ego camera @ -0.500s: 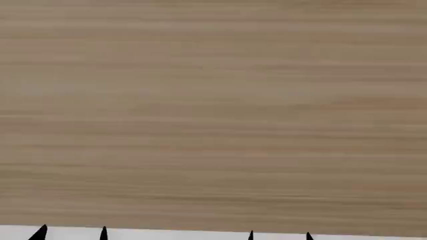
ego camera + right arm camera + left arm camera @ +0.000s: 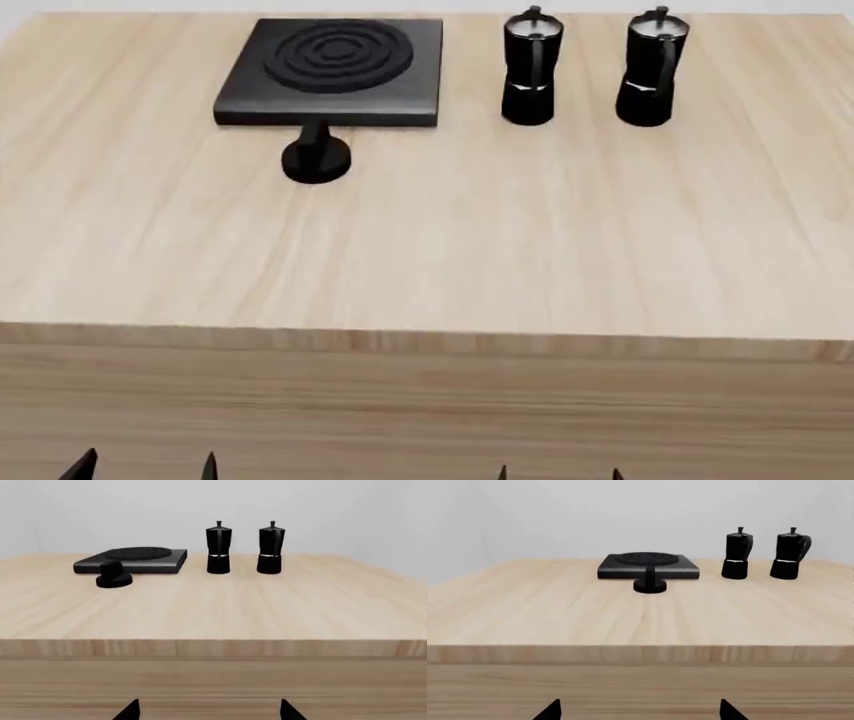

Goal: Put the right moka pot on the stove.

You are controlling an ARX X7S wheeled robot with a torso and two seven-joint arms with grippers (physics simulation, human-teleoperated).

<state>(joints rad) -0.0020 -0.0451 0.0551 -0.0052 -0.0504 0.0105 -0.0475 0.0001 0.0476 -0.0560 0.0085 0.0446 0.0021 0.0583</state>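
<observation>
- The glossy black faceted right moka pot (image 2: 653, 68), lid knob up and upright, stands at about one o'clock on the far part of the pale wooden table (image 2: 534, 250), well apart from both arms.
- Its twin, the left black moka pot (image 2: 531, 68), stands just beside it toward nine o'clock, apart, not touching.
- The flat square black stove (image 2: 334, 70) with raised concentric rings lies at about eleven o'clock; its burner is bare, so the task looks not yet started.
- A small round black knob (image 2: 316, 157) sits just in front of the stove, toward six o'clock.
- The left gripper (image 2: 144, 466) and right gripper (image 2: 558, 470) hang low at six o'clock, below the table's near edge; each shows two fingertips spread apart, holding nothing.
- The right arm seems better placed for the reach, being on the pot's side.
</observation>
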